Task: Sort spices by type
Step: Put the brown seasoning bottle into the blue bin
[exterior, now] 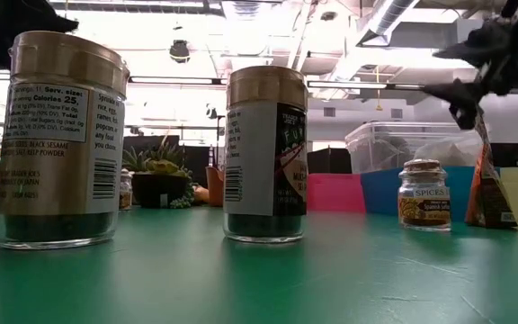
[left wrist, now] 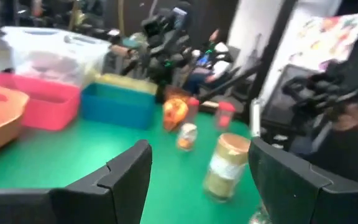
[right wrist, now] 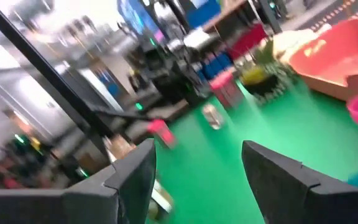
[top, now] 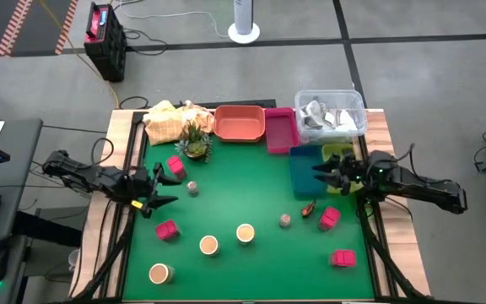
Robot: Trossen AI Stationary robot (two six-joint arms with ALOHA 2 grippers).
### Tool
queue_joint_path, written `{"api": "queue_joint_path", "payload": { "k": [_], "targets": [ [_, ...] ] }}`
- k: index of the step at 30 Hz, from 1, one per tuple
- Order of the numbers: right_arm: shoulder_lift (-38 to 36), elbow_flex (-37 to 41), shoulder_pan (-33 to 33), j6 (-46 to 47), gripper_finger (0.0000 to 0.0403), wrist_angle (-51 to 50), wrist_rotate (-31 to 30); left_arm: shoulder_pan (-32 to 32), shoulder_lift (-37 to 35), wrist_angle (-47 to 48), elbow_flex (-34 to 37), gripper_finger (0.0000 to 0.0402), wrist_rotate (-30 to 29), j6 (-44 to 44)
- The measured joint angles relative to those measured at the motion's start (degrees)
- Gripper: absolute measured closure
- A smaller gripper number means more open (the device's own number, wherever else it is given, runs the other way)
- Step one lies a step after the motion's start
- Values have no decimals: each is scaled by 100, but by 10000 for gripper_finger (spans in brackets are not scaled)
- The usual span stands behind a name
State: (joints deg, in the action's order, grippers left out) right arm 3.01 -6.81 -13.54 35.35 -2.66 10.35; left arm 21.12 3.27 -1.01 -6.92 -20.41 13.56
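Two gold-lidded spice jars (exterior: 59,139) stand closest to us in the low view, upright on the green bench (top: 243,266), and from above we count three such round tan lids (top: 207,245) along the near half of the mat, one near the front left corner and two side by side toward the middle. Around them we see the magenta packets (top: 166,230): one left of the lids, one at the front right, one farther back by the right arm, and one up near the left arm. Between the lids and the right-hand packets sits a tiny grey-brown jar (top: 285,220) with a red-orange piece (top: 309,209) just beside it; a second tiny jar lies near the left arm. Our left tool (top: 164,191) hangs over the left side of the mat, its jaws apart and holding nothing, as its wrist view confirms (left wrist: 194,177). Our right tool (top: 326,175) hovers at the right side, over the blue tray (top: 304,171), also open and empty. Farther back stand the pink tray (top: 280,129), the orange tray (top: 240,123), a small green plant (top: 196,142), a yellow cloth (top: 167,120) and a clear bin (top: 331,112).
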Motion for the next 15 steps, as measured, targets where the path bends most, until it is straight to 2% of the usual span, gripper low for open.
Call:
{"api": "queue_joint_path", "payload": {
  "k": [6, 12, 15],
  "targets": [
    [4, 0, 0, 215, 138, 221, 0, 0, 96, -134, -15, 146, -94, 416],
    [7, 0, 83, 185, 138, 230, 148, 0, 104, -86, -122, 146, -137, 240],
    [227, -68, 223, -198, 138, 202, 195, 0, 236, 214, -429, 146, -592, 177]
  ]
}}
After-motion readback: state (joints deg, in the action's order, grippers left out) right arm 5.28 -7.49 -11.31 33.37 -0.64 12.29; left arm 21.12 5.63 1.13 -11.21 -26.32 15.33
